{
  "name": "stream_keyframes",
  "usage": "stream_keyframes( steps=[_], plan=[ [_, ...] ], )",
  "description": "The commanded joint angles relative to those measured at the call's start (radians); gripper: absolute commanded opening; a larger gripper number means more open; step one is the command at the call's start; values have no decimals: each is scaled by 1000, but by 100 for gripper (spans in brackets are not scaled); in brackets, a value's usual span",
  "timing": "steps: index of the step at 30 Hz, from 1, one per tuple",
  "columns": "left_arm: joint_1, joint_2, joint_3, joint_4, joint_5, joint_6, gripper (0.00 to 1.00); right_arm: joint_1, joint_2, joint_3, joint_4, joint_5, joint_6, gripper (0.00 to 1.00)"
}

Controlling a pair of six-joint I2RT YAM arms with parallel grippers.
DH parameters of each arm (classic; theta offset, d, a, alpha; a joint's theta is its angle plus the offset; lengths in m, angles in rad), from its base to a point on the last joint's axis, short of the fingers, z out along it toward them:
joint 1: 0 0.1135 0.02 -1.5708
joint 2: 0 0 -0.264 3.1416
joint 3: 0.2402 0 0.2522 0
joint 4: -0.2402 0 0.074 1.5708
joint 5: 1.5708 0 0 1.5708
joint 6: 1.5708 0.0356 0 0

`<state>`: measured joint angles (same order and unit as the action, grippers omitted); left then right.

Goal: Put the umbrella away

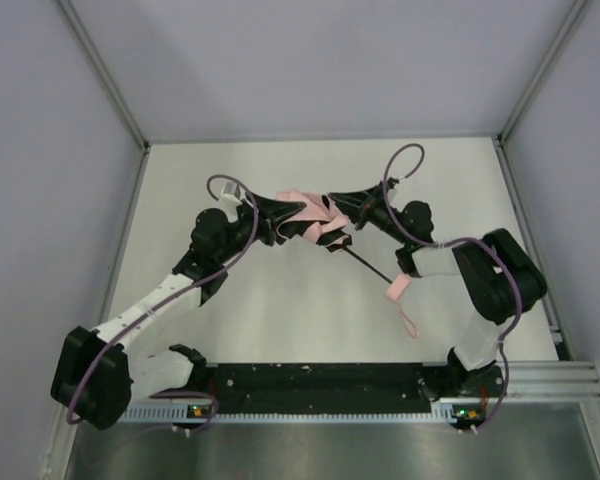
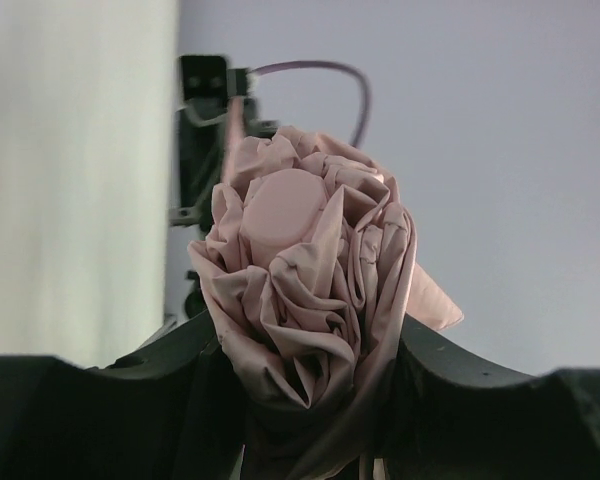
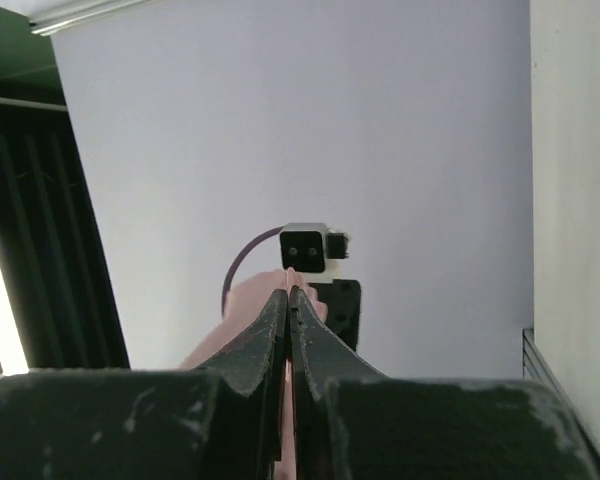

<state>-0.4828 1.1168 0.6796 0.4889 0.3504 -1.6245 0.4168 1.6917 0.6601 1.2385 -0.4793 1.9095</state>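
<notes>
The pale pink umbrella point(image 1: 310, 218) is held above the white table between both grippers. Its canopy is bunched up. Its thin black shaft point(image 1: 365, 266) slants down to the pink handle point(image 1: 398, 289) with its strap point(image 1: 410, 322) in the air. My left gripper point(image 1: 288, 213) is shut on the canopy's top end; the left wrist view shows crumpled fabric point(image 2: 305, 290) between its fingers point(image 2: 170, 380). My right gripper point(image 1: 330, 199) is shut on a thin fold of pink fabric point(image 3: 242, 318), its fingertips point(image 3: 276, 320) nearly touching.
Grey enclosure walls point(image 1: 310, 60) with metal posts ring the white table point(image 1: 280, 320). A black rail point(image 1: 320, 378) runs along the near edge between the arm bases. Purple cables point(image 1: 405, 165) loop over both wrists. The left wrist's camera point(image 3: 308, 248) faces the right one.
</notes>
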Motion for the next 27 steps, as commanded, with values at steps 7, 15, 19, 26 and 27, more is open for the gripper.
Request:
stream_keyframes(
  steps=[7, 15, 19, 26, 27],
  plan=[
    [0, 48, -46, -340, 36, 161, 0, -39, 56, 27, 268, -153, -142, 0],
    [1, 95, -155, -438, -79, 170, 0, -32, 77, -47, 368, -143, -225, 0],
    [3, 132, -163, -444, -152, 170, 0, -26, 52, -40, 369, -177, -231, 0],
    [3, 287, -129, -333, -154, 138, 0, 27, 92, -100, 368, -217, -274, 0],
    [3, 296, -143, -264, -143, 156, 0, 16, 85, -112, 363, -228, -289, 0]
  ],
)
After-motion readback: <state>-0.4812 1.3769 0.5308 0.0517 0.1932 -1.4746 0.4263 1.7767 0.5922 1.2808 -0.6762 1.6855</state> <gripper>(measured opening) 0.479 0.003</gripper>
